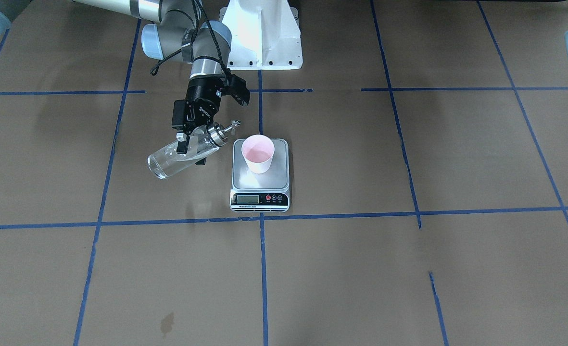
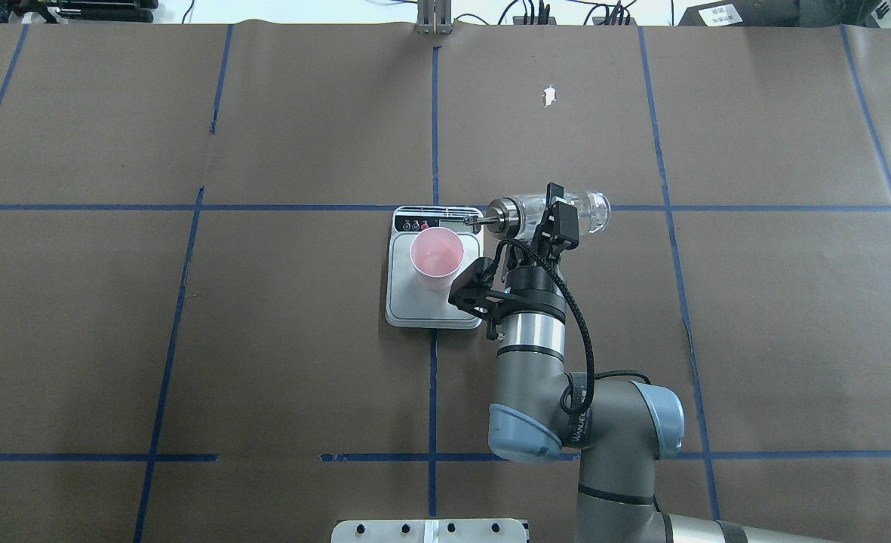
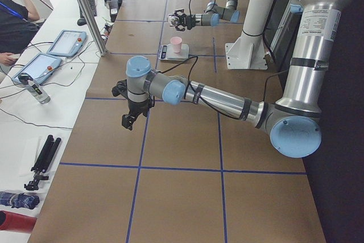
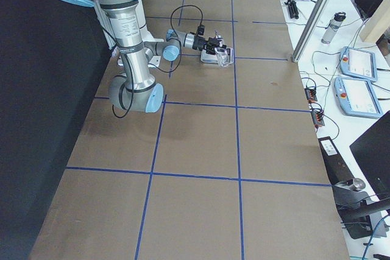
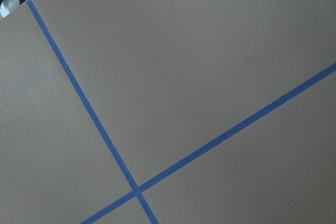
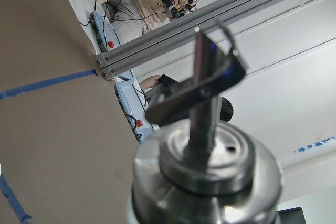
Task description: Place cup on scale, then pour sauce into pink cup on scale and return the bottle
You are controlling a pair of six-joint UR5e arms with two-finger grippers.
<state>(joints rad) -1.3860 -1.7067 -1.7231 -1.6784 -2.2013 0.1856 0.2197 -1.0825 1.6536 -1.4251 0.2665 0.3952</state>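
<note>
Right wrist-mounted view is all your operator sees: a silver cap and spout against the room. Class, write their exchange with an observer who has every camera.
Operator: Is the cup on the scale?
Observer: Yes, the cup stands upright on the scale.
Operator: Where's my spout?
Observer: The bottle lies tilted in the right gripper, its spout beside the cup, not over its mouth.
Operator: And the left gripper?
Observer: The left gripper hangs over bare table, far from the scale.

Right arm (image 2: 536, 339) reaches forward with the wrist rolled sideways. Right gripper (image 1: 191, 146) is clamped across the tilted bottle (image 1: 163, 166). Left arm (image 3: 222, 99) is stretched out low, well apart. Left gripper (image 3: 129, 119) points down, fingers wide open.
</note>
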